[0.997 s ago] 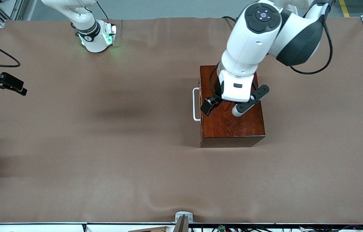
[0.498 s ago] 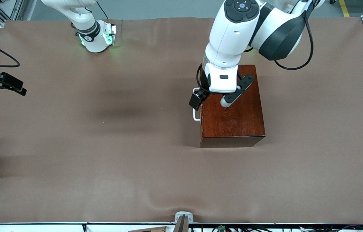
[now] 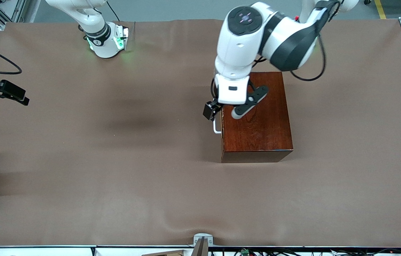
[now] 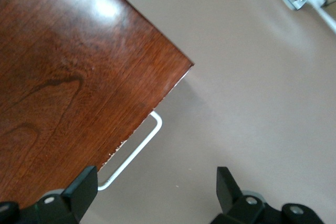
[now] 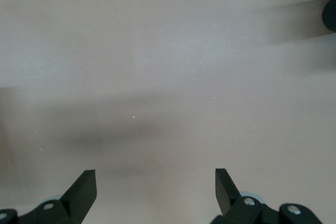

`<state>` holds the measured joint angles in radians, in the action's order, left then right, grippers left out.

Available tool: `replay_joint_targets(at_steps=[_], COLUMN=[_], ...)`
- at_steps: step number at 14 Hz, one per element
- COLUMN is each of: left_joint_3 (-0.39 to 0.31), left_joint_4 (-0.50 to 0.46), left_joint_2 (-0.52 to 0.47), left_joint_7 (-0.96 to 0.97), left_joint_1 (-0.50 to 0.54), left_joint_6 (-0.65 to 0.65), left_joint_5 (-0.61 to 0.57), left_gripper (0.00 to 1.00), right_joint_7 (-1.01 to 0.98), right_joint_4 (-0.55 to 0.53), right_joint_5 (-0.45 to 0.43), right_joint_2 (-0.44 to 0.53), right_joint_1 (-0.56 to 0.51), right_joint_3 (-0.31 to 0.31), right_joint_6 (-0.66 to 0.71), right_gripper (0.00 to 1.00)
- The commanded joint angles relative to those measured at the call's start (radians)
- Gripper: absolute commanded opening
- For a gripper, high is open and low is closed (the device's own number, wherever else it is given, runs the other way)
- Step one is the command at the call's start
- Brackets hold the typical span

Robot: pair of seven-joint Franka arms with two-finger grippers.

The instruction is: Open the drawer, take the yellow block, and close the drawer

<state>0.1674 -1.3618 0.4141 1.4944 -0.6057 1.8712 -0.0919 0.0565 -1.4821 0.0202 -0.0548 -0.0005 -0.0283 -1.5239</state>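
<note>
Drawer (image 3: 222, 122) shut inside box (image 3: 261, 121), white handle (image 4: 134, 153) facing right arm's end of tabletop (image 3: 115, 160), handle's long axis running toward front camera. Left gripper (image 4: 157, 195) over handle, fingers apart, empty. Right gripper (image 5: 156, 195) waiting above bare tabletop, fingers spread. No yellow block visible

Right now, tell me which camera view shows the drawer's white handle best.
The left wrist view: the handle runs in plain sight along the wooden box's edge, ahead of the open left gripper. The front view shows only one end of it; the left arm covers the rest. The right wrist view shows only bare table.
</note>
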Motion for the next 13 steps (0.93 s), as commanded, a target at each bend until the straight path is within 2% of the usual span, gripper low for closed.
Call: replay_joint_targets(at_steps=[1,7,11,13], left_joint_3=[-0.003,-0.003,-0.003,-0.006], left_joint_4=[-0.011,-0.052,-0.042,-0.005], left_joint_2=[0.04,0.069,0.138,0.185], left_joint_7=[-0.008,-0.115,-0.108,-0.095], left_joint_1=[-0.026,-0.043,-0.081,-0.103], left_joint_6=[0.026,0.031,0.046,0.072], left_joint_5=[-0.028,-0.058,-0.149,-0.169], left_gripper=[1.0,1.0,1.0,1.0], right_joint_7=[0.009,0.009,0.009,0.009], right_joint_4=[-0.003,-0.001,-0.001,-0.001], right_joint_5=[0.007,0.006,0.006,0.006], right_joint_2=[0.013,0.012,0.012,0.012], right_joint_1=[-0.006,-0.004,-0.007,-0.007], right_joint_3=[0.004,0.004,0.004,0.004], right_joint_6=[0.001,0.001,0.002,0.001], right_gripper=[1.0,1.0,1.0,1.0])
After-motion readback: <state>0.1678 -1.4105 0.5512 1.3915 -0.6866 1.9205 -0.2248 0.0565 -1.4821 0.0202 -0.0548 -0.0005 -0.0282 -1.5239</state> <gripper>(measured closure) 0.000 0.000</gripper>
